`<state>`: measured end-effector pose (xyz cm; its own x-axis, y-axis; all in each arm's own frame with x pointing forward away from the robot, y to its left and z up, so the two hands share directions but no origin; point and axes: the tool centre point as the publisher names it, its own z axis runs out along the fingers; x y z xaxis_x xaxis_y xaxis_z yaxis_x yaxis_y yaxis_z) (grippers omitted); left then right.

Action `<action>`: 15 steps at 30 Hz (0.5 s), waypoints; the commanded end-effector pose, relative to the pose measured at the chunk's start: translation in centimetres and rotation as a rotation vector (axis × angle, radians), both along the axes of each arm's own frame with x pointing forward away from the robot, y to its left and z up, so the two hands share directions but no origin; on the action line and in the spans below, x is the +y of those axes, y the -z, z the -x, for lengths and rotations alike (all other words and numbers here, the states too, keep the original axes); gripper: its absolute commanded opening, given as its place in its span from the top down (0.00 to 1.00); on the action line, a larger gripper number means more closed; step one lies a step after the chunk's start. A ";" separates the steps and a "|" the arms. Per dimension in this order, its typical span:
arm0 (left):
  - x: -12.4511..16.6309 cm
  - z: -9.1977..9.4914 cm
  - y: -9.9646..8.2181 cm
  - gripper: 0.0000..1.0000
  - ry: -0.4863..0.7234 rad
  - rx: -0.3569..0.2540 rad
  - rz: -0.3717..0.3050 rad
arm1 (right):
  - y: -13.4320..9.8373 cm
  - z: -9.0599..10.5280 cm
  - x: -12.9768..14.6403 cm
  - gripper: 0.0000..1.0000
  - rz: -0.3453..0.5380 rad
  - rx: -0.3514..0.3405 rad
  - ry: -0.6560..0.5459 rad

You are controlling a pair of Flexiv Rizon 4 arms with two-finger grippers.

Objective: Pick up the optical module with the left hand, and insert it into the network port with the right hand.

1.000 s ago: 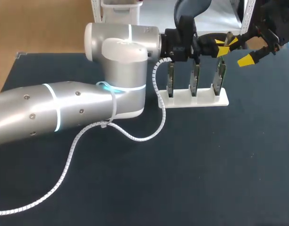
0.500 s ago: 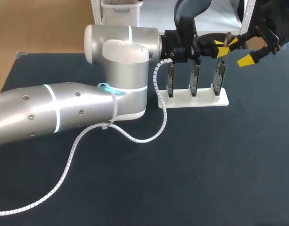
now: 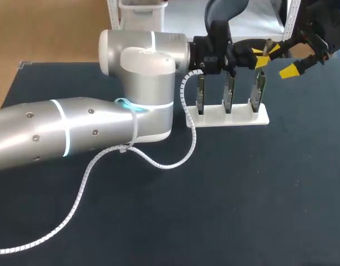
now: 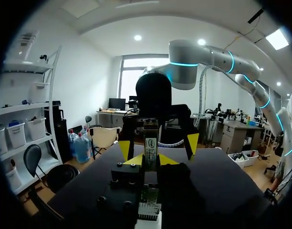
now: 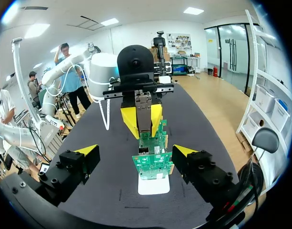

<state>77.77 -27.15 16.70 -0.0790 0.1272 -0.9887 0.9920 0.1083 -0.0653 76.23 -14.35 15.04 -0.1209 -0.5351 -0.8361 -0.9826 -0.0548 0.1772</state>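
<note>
The left tool is pinching the optical module between its 2 yellow tips, which are pressing on it from 2 sides. The module is standing upright out of the tips and is hanging above the counter, clear of it.

Directly under the left tool, a white rack is sitting on the counter. It is holding 3 green circuit boards, each standing upright on its lower edge, side by side in a row. In the head view the left tool is hovering over the end board nearest the right tool. I cannot tell whether the tips are touching the top of that board. In the left wrist view a board is showing just under the tool, in line with the module.

The right tool is facing the left tool from the other side of the rack, with its 2 yellow tips spread wide and gripping nothing. Seen from its wrist, the row of boards is standing face-on between and just ahead of its spread fingers, and the module is sitting farther ahead, above the boards.

The left arm is stretching across the counter, with a white coiled cable looping off it onto the dark surface behind the left tool.
</note>
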 end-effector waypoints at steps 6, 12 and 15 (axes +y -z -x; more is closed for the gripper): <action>-0.1 0.2 0.0 1.00 0.004 -0.006 -0.002 | 0.0 0.2 0.1 0.00 0.002 -0.003 0.005; -0.1 0.3 0.0 1.00 0.005 -0.007 -0.003 | 0.0 0.2 0.1 0.00 0.002 -0.003 0.005; -0.1 0.3 0.0 1.00 0.005 -0.007 -0.003 | 0.0 0.2 0.1 0.00 0.002 -0.003 0.005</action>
